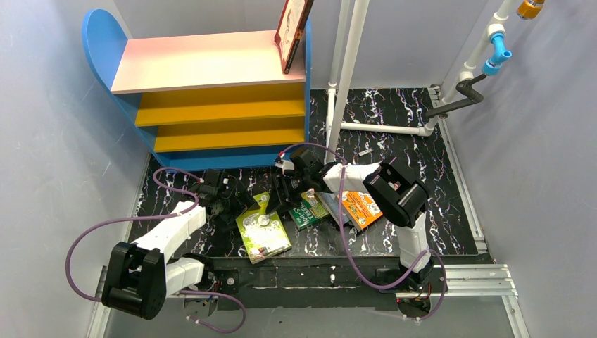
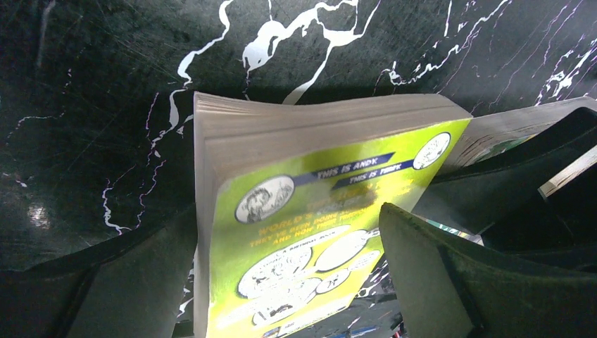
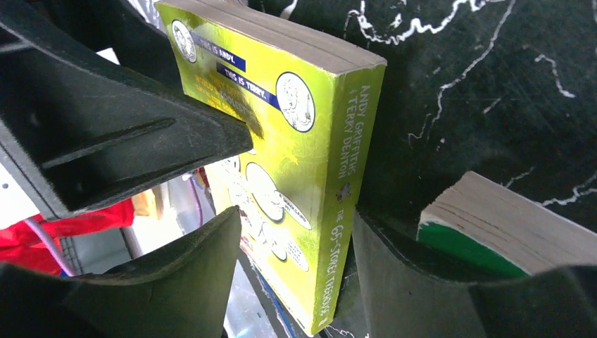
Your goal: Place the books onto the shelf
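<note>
Lime-green, the cartoon-covered thick paperback [image 3: 303,127] shows its lettered spine only to the right wrist camera. Only from above do we see the red-bordered book [image 1: 292,32] standing atop the blue-sided shelf [image 1: 204,63]. The right gripper [image 3: 296,225] is part open around the paperback's spine edge, and the left gripper [image 2: 285,215] gapes wide around it.
</note>
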